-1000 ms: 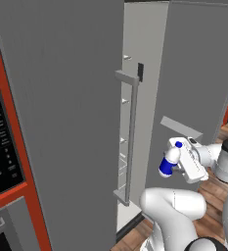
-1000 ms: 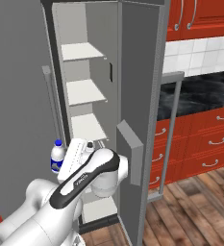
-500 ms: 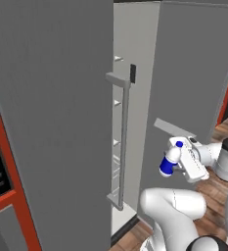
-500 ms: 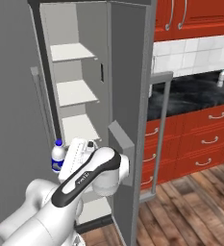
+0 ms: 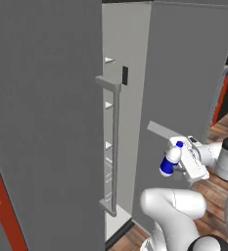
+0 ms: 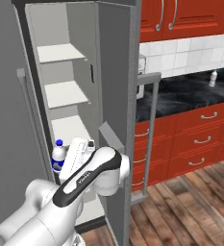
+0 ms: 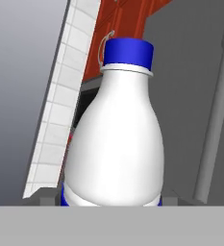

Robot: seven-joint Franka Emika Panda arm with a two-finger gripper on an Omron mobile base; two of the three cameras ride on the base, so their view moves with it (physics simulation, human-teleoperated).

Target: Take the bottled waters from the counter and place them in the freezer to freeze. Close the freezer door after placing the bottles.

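Observation:
My gripper (image 5: 174,165) is shut on a white bottled water (image 5: 169,160) with a blue cap and blue label, held upright in front of the freezer (image 6: 65,96). That bottle (image 6: 58,155) hangs level with the lower white shelves, just outside the opening, with the gripper (image 6: 68,161) beside it. Close up, the bottle (image 7: 117,144) hides most of the fingers. The freezer door (image 6: 118,72) stands swung open on the right, its inner face (image 5: 193,73) behind the bottle. A second, white bottled water (image 6: 213,78) stands on the black counter (image 6: 180,93) far to the right.
The closed grey neighbouring door (image 5: 42,122) with its long bar handle (image 5: 115,147) borders the opening on the left. A grey bar (image 5: 160,130) juts from the open door near the bottle. Red drawers (image 6: 195,144) sit under the counter, over wooden floor (image 6: 190,206).
The whole picture has slid leftward in both base views, so the camera has moved. The bottle stays held in the same spot relative to the arm.

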